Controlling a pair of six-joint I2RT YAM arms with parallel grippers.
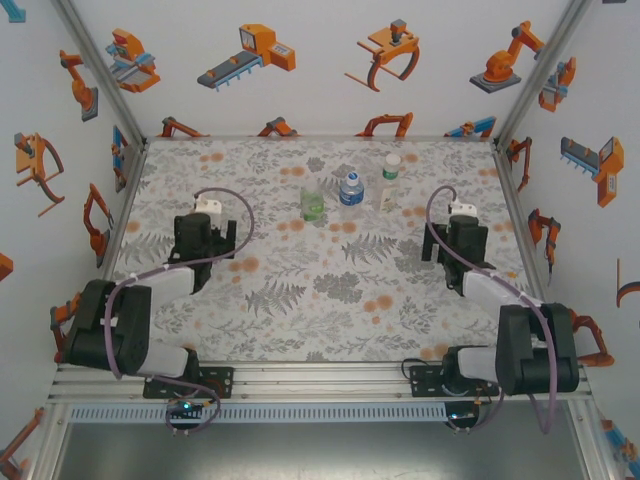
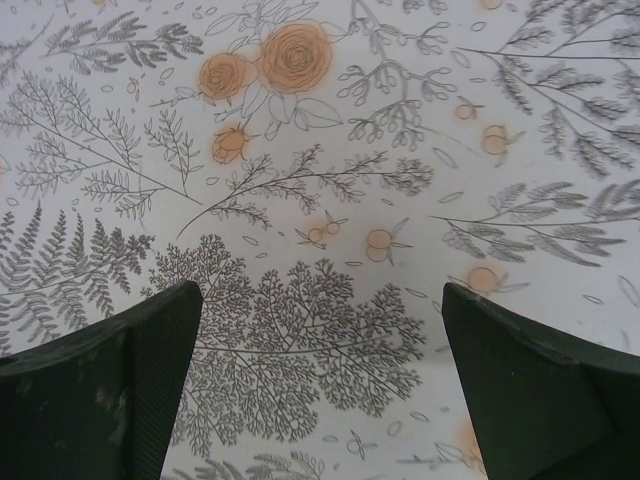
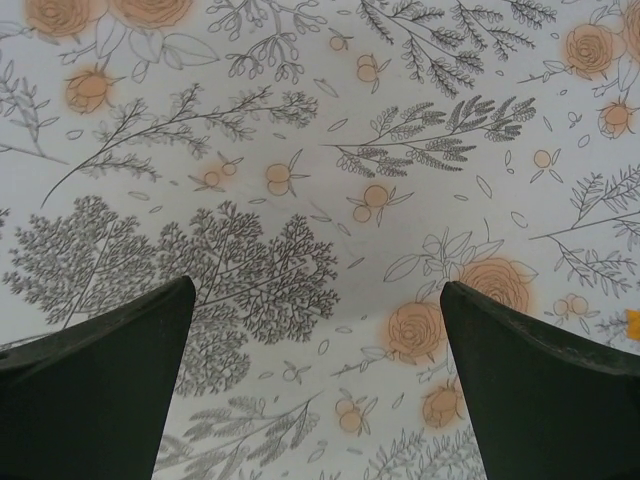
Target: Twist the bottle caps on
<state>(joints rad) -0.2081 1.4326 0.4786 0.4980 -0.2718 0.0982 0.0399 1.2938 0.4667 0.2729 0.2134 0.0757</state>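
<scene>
Three small clear bottles stand upright in a row at the back middle of the table: a green-labelled bottle, a blue-labelled bottle and a slimmer bottle. A white cap sits on top of the slim one, and a pale cap tops the blue one. The green bottle's top is too small to make out. My left gripper hangs open over the cloth, left of and nearer than the bottles. My right gripper is open too, right of them. Nothing lies between either pair of fingers.
A floral-print cloth covers the table. White walls with robot stickers and metal frame posts close in the left, right and back sides. Purple cables loop above each wrist.
</scene>
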